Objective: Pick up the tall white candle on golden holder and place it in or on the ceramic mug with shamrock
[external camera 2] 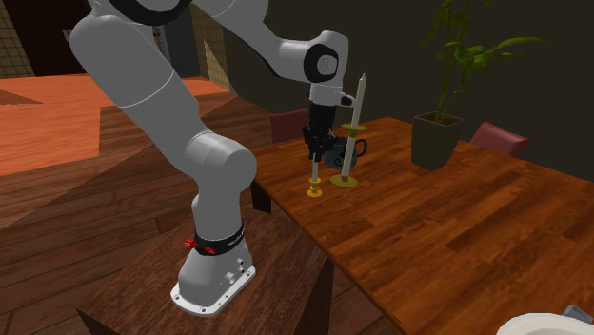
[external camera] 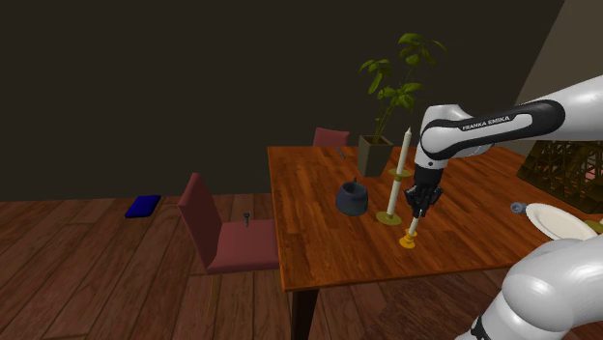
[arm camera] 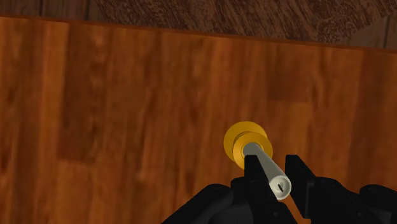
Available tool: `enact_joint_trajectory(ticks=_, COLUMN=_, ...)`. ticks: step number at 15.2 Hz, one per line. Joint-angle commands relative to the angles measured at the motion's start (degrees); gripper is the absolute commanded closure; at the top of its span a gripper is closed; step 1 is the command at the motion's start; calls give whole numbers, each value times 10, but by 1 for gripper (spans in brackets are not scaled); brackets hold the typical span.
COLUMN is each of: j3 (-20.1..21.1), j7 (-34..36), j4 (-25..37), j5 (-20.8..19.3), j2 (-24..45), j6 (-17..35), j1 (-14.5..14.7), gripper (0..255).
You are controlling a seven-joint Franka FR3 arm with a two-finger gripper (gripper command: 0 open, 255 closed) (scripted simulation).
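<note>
Where the table (external camera: 319, 253) runs along its edge nearest the stand, the candle (external camera: 412, 233) stands on its golden holder (external camera: 409, 242), and the holder rests on the wood. The gripper (external camera: 414, 224) is over it, pointing down. In the wrist view the gripper (arm camera: 273, 162) has its jaws drawn narrow, clasping the candle (arm camera: 270, 176) near its top, with the holder (arm camera: 238, 137) below them. In the second exterior view the gripper (external camera 2: 315, 164) covers the upper part of the candle (external camera 2: 315, 181).

A taller second candle (external camera: 398, 169) stands just beside it, further in from that edge. The dark mug (external camera: 352, 199) sits beyond, towards the table's middle, apart from both. A potted plant (external camera: 387, 106) stands near the far edge.
</note>
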Motion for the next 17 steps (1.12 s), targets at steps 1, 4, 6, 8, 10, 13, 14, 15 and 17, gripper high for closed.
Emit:
enact_joint_trajectory(ticks=1, j3=0, j7=0, j4=0, j5=0, j2=0, j6=0, j1=0, gripper=255)
enact_joint_trajectory(ticks=4, j3=0, j7=0, j4=0, j5=0, j2=0, j6=0, j1=0, gripper=255)
enact_joint_trajectory(ticks=6, j3=0, j7=0, j4=0, j5=0, j2=0, j6=0, j1=0, gripper=255)
enact_joint_trajectory(ticks=8, j3=1, j7=0, j4=5, j5=0, j2=-4, j6=-9, j1=0, gripper=255)
enact_joint_trajectory(ticks=10, j3=2, j7=1, j4=15, j5=1, j2=-11, j6=-27, j1=0, gripper=255)
enact_joint_trajectory(ticks=13, j3=5, j7=1, j4=32, j5=2, j2=-21, j6=-54, j1=0, gripper=255)
enact_joint_trajectory(ticks=14, j3=5, j7=2, j4=38, j5=2, j2=-24, j6=-62, j1=0, gripper=255)
enact_joint_trajectory(ticks=15, j3=6, j7=2, j4=44, j5=2, j2=-27, j6=-71, j1=0, gripper=255)
enact_joint_trajectory(ticks=17, j3=7, j7=2, j4=56, j5=3, j2=-32, j6=-88, j1=0, gripper=255)
